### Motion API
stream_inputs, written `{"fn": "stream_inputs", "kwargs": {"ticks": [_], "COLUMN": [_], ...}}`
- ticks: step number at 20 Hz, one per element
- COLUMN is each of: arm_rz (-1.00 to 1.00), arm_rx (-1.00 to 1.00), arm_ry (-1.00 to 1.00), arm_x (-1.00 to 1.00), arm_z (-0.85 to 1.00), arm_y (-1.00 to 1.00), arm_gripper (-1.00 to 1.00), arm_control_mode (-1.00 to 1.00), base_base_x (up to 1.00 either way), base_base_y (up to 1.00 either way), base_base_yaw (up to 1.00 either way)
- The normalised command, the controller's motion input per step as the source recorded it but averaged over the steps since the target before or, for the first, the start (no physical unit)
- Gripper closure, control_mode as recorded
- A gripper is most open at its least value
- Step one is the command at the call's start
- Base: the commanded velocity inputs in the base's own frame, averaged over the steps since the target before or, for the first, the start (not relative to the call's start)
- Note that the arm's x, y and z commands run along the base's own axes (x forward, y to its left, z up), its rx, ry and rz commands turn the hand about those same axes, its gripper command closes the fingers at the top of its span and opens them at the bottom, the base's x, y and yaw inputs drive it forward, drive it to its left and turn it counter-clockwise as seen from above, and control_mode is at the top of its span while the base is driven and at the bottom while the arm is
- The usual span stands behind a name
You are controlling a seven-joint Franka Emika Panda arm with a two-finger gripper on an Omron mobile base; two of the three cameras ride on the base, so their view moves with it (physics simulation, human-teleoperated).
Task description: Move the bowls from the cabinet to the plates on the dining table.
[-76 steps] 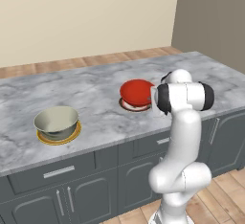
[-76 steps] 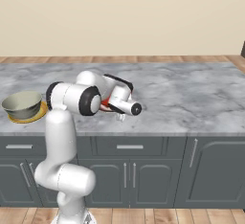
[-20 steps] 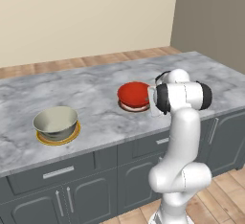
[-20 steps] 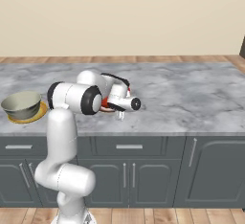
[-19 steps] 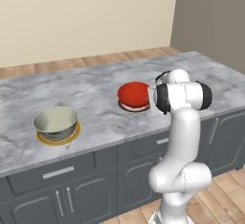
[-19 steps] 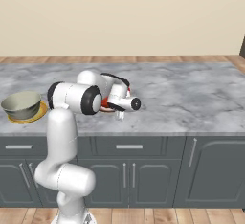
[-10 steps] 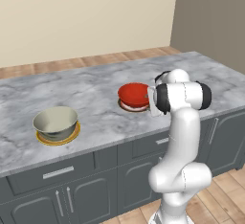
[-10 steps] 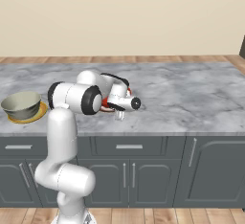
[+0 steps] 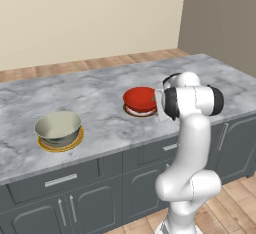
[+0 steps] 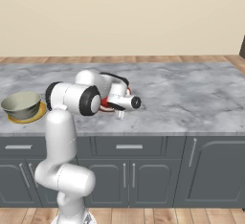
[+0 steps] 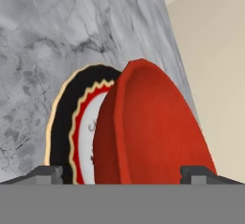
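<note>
In the left base view the long marble table (image 9: 100,103) runs across the picture, and the red bowl (image 9: 140,98) sits on the red-rimmed plate (image 9: 134,111) near the table's middle, toward its front edge. The cream bowl (image 9: 57,127) sits on the yellow plate (image 9: 60,144) farther along the table, also close to the front edge and well apart from the red bowl. The white arm stands before the table's grey drawers, its upper joints just beside the red bowl and covering only its right edge; the claw itself is mostly hidden behind them here. In the right base view the same table carries the cream bowl on its yellow plate near the front edge, and the arm bends over the table's front edge with its wrist lying across the red bowl, of which a red sliver shows. The claw (image 10: 119,115) hangs from the wrist, pointing down over the marble top, and how its tips stand is too small to tell. In the hand view the red bowl fills the middle, resting on the plate with its dark, zigzag-edged rim on the marble top. The two dark fingertips (image 11: 45,174) stand spread wide, one at each side of the bowl's near wall, apart from it and gripping nothing.
</note>
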Motion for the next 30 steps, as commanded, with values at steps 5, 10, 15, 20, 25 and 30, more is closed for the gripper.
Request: {"fn": "stream_inputs", "kwargs": {"ticks": [5, 10, 15, 20, 25, 30], "arm_rz": [0.01, 0.01, 0.00, 0.00, 0.00, 0.00], "arm_rx": [0.00, 0.00, 0.00, 0.00, 0.00, 0.00], "arm_ry": [-0.01, 0.00, 0.00, 0.00, 0.00, 0.00], "arm_x": [-0.19, -0.31, -0.35, -0.35, -0.33, -0.37], "arm_z": [0.31, 0.37, 0.42, 0.51, 0.48, 0.44], "arm_y": [0.00, -0.04, -0.10, -0.15, -0.24, -0.29], "arm_gripper": [-1.00, -1.00, -1.00, -1.00, -1.00, -1.00], "arm_control_mode": [-1.00, -1.00, -1.00, -1.00, -1.00, -1.00], "base_base_x": [0.00, 0.00, 0.00, 0.00, 0.00, 0.00], "base_base_y": [0.00, 0.00, 0.00, 0.00, 0.00, 0.00], "base_base_yaw": [0.00, 0.00, 0.00, 0.00, 0.00, 0.00]}}
